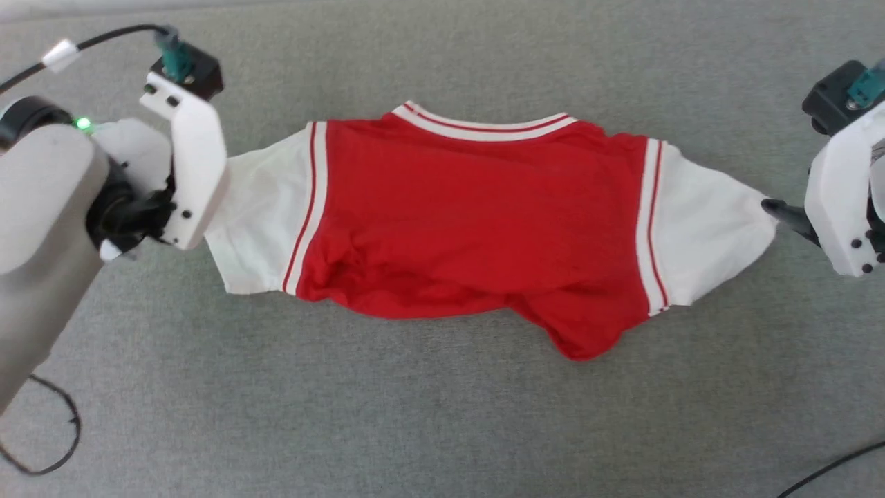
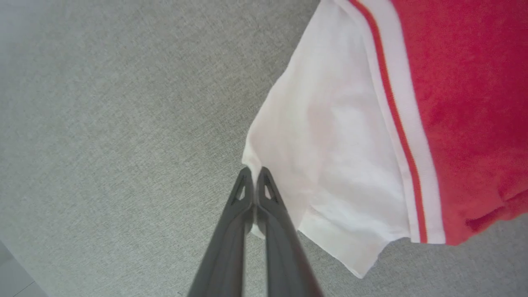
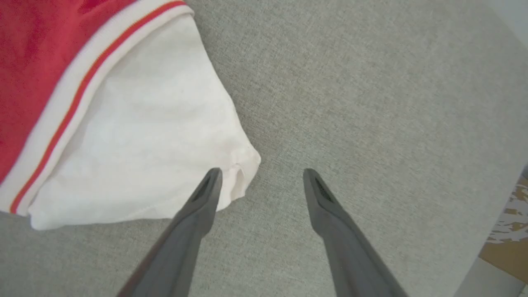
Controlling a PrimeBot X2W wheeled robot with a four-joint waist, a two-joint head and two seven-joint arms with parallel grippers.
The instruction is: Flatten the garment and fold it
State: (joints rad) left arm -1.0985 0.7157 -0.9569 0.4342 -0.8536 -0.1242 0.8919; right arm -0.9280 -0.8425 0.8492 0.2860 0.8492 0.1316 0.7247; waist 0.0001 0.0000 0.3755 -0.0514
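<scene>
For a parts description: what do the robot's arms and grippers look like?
The left gripper and right gripper each have two long dark grey fingers, tapering, with cut-outs near the tips. The left forearm is pale grey with a green light. White brackets at both wrists carry black blocks with teal plugs. A black cable with a white tag runs to the left one.

Bright, soft, evenly spread light. The garment (image 1: 477, 221) throws only a thin, faint shadow along its lower edge onto the grey table (image 1: 442, 415). The head view is sharp; both wrist views are softer — corners blurred and stretched, white sleeves nearly washed out.
</scene>
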